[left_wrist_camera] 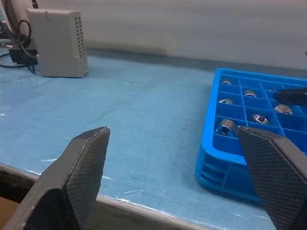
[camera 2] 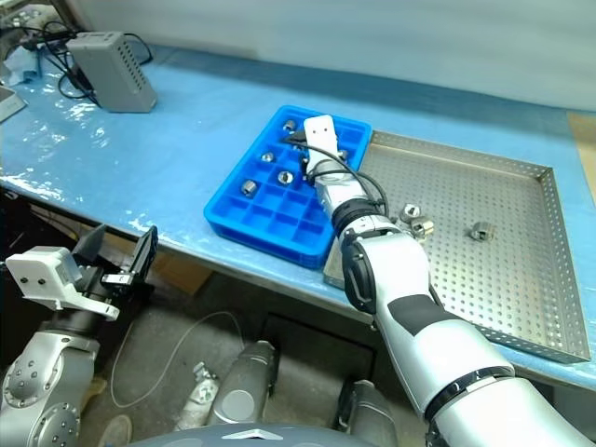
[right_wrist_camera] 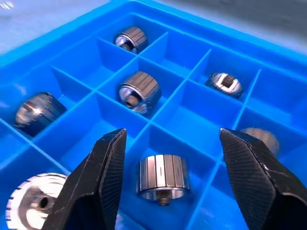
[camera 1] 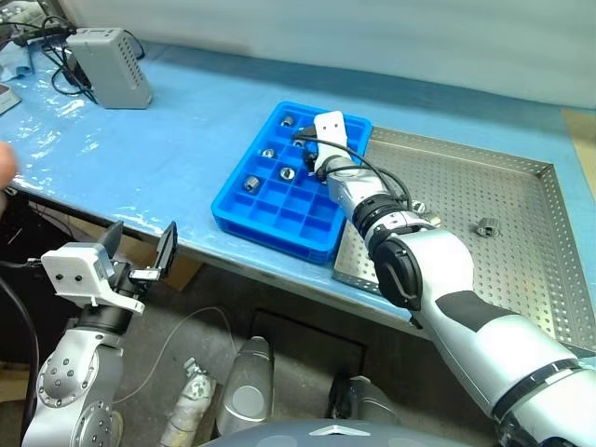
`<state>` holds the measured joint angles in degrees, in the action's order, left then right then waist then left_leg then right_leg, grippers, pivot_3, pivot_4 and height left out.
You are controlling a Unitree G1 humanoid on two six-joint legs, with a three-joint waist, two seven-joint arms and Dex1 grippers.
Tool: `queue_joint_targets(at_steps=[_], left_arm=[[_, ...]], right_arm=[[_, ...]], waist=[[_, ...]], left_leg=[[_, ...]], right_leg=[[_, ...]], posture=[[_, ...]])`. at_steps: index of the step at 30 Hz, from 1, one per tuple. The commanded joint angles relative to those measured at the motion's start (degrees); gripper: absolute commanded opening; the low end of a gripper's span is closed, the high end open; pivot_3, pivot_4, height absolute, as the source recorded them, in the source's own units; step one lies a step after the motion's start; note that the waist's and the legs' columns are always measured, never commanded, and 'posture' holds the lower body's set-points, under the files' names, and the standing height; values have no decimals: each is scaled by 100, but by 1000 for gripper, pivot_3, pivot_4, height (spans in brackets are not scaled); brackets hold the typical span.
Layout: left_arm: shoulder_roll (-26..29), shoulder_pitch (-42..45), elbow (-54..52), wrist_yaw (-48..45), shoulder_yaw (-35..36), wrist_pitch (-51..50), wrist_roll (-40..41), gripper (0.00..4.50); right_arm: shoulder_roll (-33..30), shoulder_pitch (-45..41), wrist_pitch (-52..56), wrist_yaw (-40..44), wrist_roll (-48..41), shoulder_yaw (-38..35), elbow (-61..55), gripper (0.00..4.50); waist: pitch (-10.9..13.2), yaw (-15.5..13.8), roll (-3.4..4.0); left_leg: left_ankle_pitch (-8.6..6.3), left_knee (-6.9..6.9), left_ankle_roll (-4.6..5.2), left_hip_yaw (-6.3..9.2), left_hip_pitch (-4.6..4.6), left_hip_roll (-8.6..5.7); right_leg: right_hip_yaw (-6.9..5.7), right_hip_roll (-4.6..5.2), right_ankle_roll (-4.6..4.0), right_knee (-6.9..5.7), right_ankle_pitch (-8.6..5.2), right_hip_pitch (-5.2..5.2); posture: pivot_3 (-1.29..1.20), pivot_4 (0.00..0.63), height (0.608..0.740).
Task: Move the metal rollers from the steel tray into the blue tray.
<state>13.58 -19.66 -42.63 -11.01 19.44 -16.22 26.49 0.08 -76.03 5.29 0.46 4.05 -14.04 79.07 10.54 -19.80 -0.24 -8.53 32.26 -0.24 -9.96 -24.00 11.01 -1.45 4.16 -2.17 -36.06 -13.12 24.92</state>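
Left gripper (camera 1: 140, 250) parked off the near table edge, black fingers (left_wrist_camera: 81, 167) spread wide, nothing between them. Farther back on the blue-covered table (camera 1: 177, 149), at the far left, a grey box (camera 1: 112, 65) with black cables (camera 1: 60, 70). Toward the middle, blue tray (camera 1: 244, 216) near the front edge, several metal rollers (camera 1: 251, 183) lying one to a compartment along its left and far sides. Right gripper (right_wrist_camera: 170, 184) reaching low over the tray's far compartments, fingers parted and clamped on nothing; directly between them, one roller (right_wrist_camera: 161, 178) sitting on a compartment floor, clear of both pads. Others in the compartments around it, among them a ribbed one (right_wrist_camera: 140, 91) just beyond. Immediately right of the blue tray, rims side by side, steel tray (camera 2: 521, 242) with perforated floor; a small cluster of rollers (camera 2: 415, 220) close beside the right forearm, and a single roller (camera 2: 480, 230) farther right, well apart from the cluster.
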Motion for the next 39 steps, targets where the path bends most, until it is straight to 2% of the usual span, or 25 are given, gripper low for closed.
queue_joint_targets(at_steps=[1, 7, 11, 15, 22, 25, 28, 34, 39], left_arm=[[92, 232, 9, -84, -33, 64, 54, 4500], [298, 1317, 859, -363, -671, -84, -152, 4500], [433, 2161, 1610, -734, -947, -71, -167, 4500], [493, 2904, 2377, -1120, -1133, 53, -193, 4500], [393, 4081, 3692, -1784, -1604, 304, -393, 4500], [311, 4439, 4135, -2075, -1769, 468, -464, 4500], [218, 4780, 4567, -2388, -1884, 514, -443, 4500], [57, 5491, 5547, -2923, -2044, 733, -554, 4500], [-178, 6083, 6637, -3312, -2444, 1053, -1016, 4500]], right_arm=[[170, -286, -290, 740, -318, -229, -134, 3144], [166, -453, -730, 1870, -422, -143, -275, 3144], [-68, -397, -1009, 2299, -422, -44, -406, 3144], [-326, -264, -1346, 2856, -505, 40, -641, 3144], [-1012, 598, -1737, 3820, -602, 369, -1724, 3144], [-1289, 1250, -1329, 4608, -1011, 400, -2788, 3144], [-1610, 2008, -696, 5057, -1297, 526, -4072, 3144], [-2351, 3319, 652, 5289, -1751, 546, -6153, 3144], [-2953, 4338, 1558, 5316, -2017, 514, -7492, 3144]], waist=[[0, 4, 0], [8, 48, 15], [8, 239, 16], [8, 584, 16], [4, 1309, 8], [4, 1565, 8], [4, 1700, 7], [4, 1850, 7], [4, 1923, 7]], left_leg=[[1, 1, -1, 0, 0, 0], [7, 16, -12, -1, -2, 0], [9, 36, -15, -1, 3, 2], [11, 71, -17, -1, -11, 2], [31, 99, -12, -5, -41, -4], [26, 104, 18, -14, -45, -10], [21, 105, 50, -17, -44, -10], [20, 109, 70, -25, -19, -8], [18, 107, 67, -29, 59, -10]], right_leg=[[1, 0, 0, -7, 0, 4], [8, 0, -19, -61, -17, 25], [10, 1, 5, -74, -27, 14], [10, 4, -9, -83, -3, 5], [3, 3, 6, -82, 21, 13], [3, 2, 4, -81, 22, 18], [1, -1, 2, -80, 22, 16], [6, 0, -21, -73, 10, -9], [16, 5, -21, -55, 9, -93]], posture=[[587, 150, 740], [410, 150, 740], [275, 150, 740], [143, 150, 740], [-64, 150, 740], [-133, 150, 740], [-216, 150, 740], [-316, 150, 740], [-410, 150, 740]])
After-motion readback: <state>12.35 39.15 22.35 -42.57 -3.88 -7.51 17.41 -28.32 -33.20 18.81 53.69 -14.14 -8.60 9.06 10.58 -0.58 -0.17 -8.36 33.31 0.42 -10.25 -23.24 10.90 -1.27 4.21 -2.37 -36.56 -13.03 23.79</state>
